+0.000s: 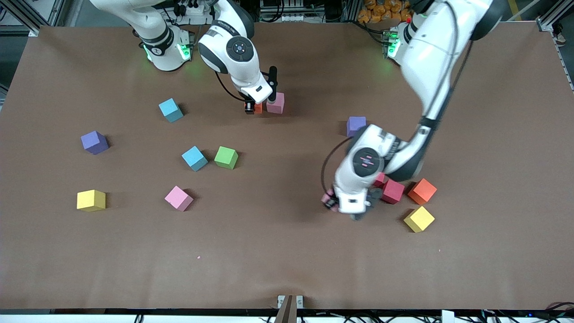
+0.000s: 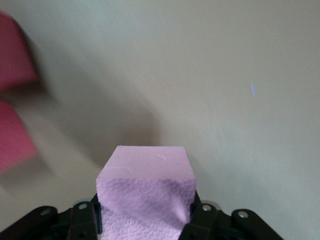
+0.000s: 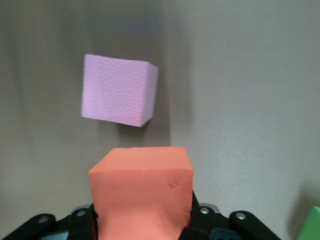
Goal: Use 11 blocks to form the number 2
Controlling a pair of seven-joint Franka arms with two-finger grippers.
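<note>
Pink cube (image 2: 145, 192) clamped in left gripper (image 2: 145, 220), beside two crimson cubes (image 1: 393, 191). Right gripper (image 3: 142, 220) closed on orange cube (image 3: 141, 192), just beside another pink cube (image 1: 276, 102). No digit formed.

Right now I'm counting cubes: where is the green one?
In the front view the green cube sits on the table toward the right arm's end, right beside a cyan cube.

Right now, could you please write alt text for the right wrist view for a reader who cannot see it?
The right gripper holds an orange block between its black fingers, just above the brown table. A pink block sits on the table close by, apart from the orange one, and the corner of a green block shows at the picture's edge.
</note>
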